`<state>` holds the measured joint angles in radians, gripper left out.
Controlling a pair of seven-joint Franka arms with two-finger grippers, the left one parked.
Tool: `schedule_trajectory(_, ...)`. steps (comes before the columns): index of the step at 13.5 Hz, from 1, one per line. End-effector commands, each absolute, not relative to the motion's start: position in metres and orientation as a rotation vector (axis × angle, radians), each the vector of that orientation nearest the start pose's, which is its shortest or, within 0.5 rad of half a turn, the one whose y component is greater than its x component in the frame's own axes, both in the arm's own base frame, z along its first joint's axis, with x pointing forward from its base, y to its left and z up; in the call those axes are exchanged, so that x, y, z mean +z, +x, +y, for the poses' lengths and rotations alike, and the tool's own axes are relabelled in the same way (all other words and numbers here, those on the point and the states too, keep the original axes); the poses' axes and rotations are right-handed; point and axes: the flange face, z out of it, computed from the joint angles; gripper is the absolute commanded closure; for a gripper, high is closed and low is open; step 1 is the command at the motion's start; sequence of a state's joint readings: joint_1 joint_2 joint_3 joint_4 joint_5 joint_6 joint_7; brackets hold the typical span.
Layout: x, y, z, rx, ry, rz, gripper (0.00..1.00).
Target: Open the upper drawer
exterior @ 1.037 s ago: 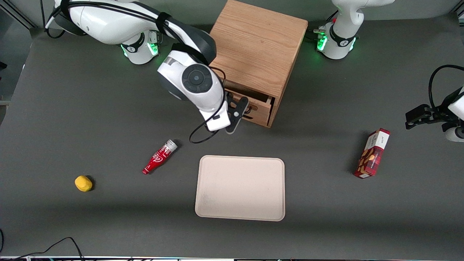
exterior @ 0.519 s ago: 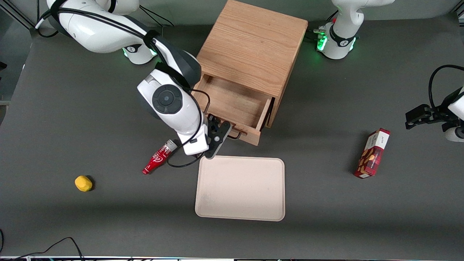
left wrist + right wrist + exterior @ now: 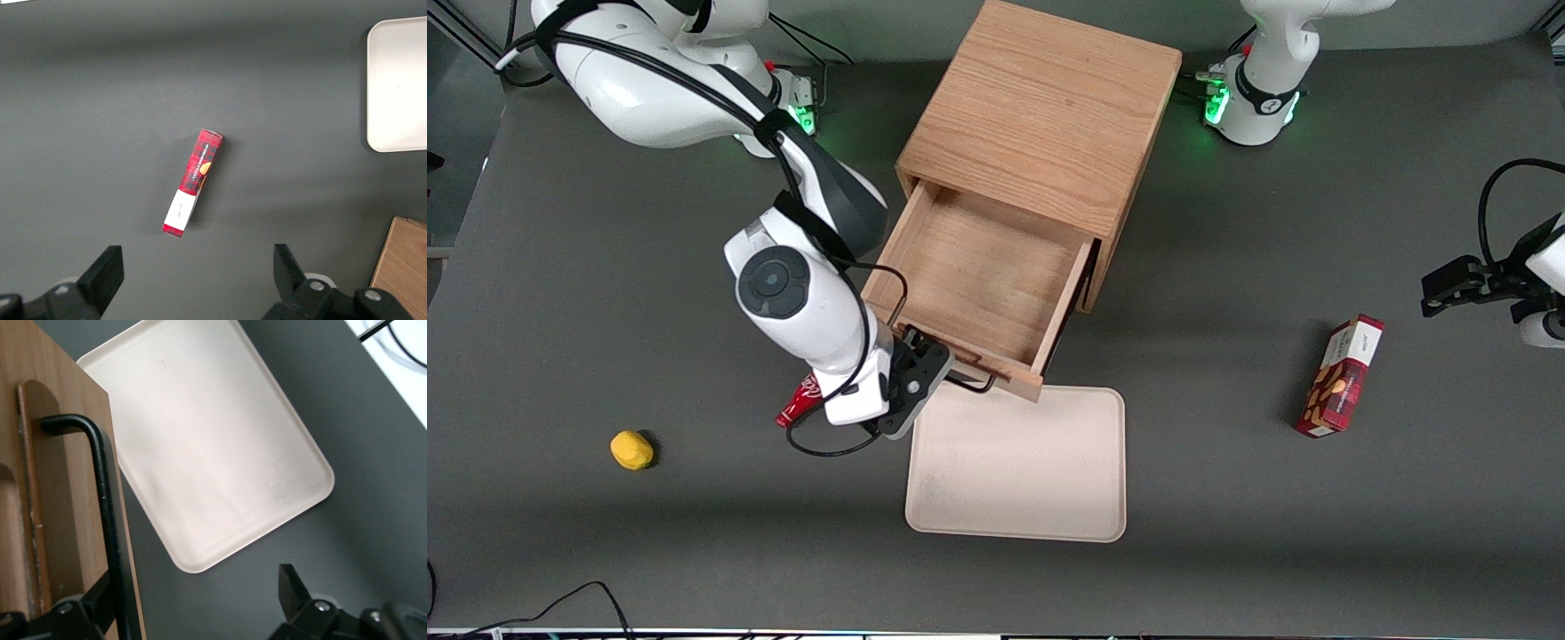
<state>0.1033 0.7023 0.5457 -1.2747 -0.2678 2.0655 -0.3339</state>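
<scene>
Oak upper drawer [image 3: 974, 276] pulled out, end effector [image 3: 925, 373] open astride thin black wire handle [image 3: 107, 513]

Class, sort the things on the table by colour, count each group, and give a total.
Oak wood: 1, the cabinet, with its upper drawer pulled out
Red: 2, the bottle and the box
Beige: 1, the tray
Yellow: 1, the lump
Total: 5
The tool is open beside the drawer's handle.
</scene>
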Motion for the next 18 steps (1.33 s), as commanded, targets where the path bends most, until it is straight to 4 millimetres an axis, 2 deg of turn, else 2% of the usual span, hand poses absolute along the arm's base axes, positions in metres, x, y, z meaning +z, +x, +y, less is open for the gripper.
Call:
schedule_trajectory(1,0.401,0.677,0.339,-0.313,-2.682,-1.379,0.0)
schedule_trajectory(4,0.403,0.682,0.336,-0.329,-2.681,-1.353,0.0)
schedule_trajectory(6,0.404,0.681,0.338,-0.311,-2.661,-1.274,0.0)
schedule_trajectory(9,0.421,0.678,0.339,-0.323,-2.66,-1.17,0.0)
schedule_trajectory(12,0.441,0.68,0.326,-0.318,-2.611,-1.061,0.0)
schedule_trajectory(14,0.467,0.681,0.313,-0.34,-2.592,-0.939,0.0)
schedule_trajectory(15,0.491,0.681,0.298,-0.367,-2.604,-0.848,0.0)
schedule_trajectory(16,0.52,0.672,0.286,-0.37,-2.638,-0.779,0.0)
schedule_trajectory(17,0.539,0.665,0.265,-0.328,-2.704,-0.679,0.0)
schedule_trajectory(18,0.56,0.659,0.235,-0.291,-2.764,-0.603,0.0)
